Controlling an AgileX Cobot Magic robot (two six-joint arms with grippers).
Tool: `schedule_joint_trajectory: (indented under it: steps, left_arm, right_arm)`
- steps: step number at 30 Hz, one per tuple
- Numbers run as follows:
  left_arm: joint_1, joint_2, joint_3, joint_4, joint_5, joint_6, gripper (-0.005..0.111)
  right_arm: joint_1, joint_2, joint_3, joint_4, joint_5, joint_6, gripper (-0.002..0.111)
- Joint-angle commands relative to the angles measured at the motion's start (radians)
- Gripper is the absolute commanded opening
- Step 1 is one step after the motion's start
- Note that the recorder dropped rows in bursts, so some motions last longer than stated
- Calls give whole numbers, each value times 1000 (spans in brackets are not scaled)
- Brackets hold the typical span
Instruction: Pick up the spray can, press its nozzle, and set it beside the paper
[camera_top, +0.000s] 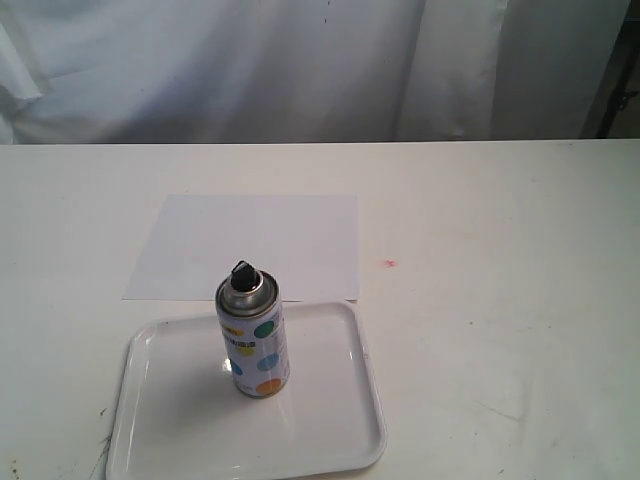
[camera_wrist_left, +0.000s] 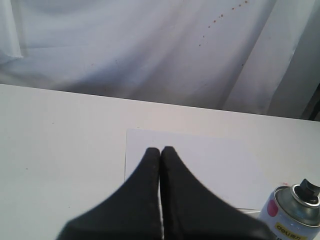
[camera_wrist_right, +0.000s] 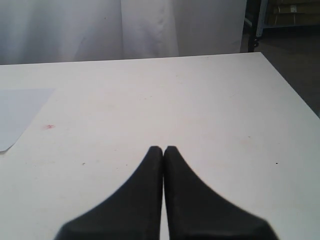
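The spray can (camera_top: 255, 345) stands upright on a glossy white tray (camera_top: 330, 440), its pale label dotted teal, yellow and orange, with a black nozzle (camera_top: 243, 272) on the silver dome. Just behind the tray lies the white paper (camera_top: 250, 240), flat on the table. The left wrist view catches the spray can (camera_wrist_left: 292, 210) at its edge and the paper (camera_wrist_left: 210, 160) ahead of my left gripper (camera_wrist_left: 160, 149), which is shut and holds nothing. My right gripper (camera_wrist_right: 163, 148) is shut over bare table, with a corner of the paper (camera_wrist_right: 17, 110) off to one side. Neither gripper appears in the exterior view.
The white table (camera_top: 500, 300) carries a small red mark (camera_top: 390, 264) to the right of the paper. A white cloth backdrop (camera_top: 300, 60) hangs behind the table. The table's right edge (camera_wrist_right: 287, 85) shows in the right wrist view, with dark floor beyond.
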Motion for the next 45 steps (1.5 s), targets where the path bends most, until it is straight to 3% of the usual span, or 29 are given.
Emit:
schedule_joint_trajectory:
  steps: [1, 13, 17, 22, 24, 25, 28, 34, 45]
  left_arm:
    - [-5, -5, 3, -4, 0, -2, 0]
    - [-3, -15, 3, 46, -12, 3, 0]
    - [-3, -70, 3, 282, 36, -89, 0]
    - [-3, -105, 3, 689, 82, -446, 0]
    - [-3, -135, 3, 965, 82, -700, 0]
    - [-3, -152, 3, 999, 82, -757, 0]
    - [-3, -204, 16, 1043, 76, -849, 0]
    - [-3, -389, 164, 1012, 74, -849, 0]
    - [-5, -389, 238, 998, 54, -842, 0]
  right_arm:
    - [-3, -3, 3, -7, 0, -4, 0]
    - [-3, -3, 3, -7, 0, -4, 0]
    - [-3, -3, 3, -7, 0, -4, 0]
    - [-3, -3, 3, -7, 0, -4, 0]
    - [-3, -3, 3, -7, 0, -4, 0]
    - [-3, -3, 3, -7, 0, -4, 0]
    - [-3, -3, 3, -7, 0, -4, 0]
    - [-3, -3, 3, -7, 0, -4, 0]
    - [-3, -3, 3, -7, 0, -2, 0]
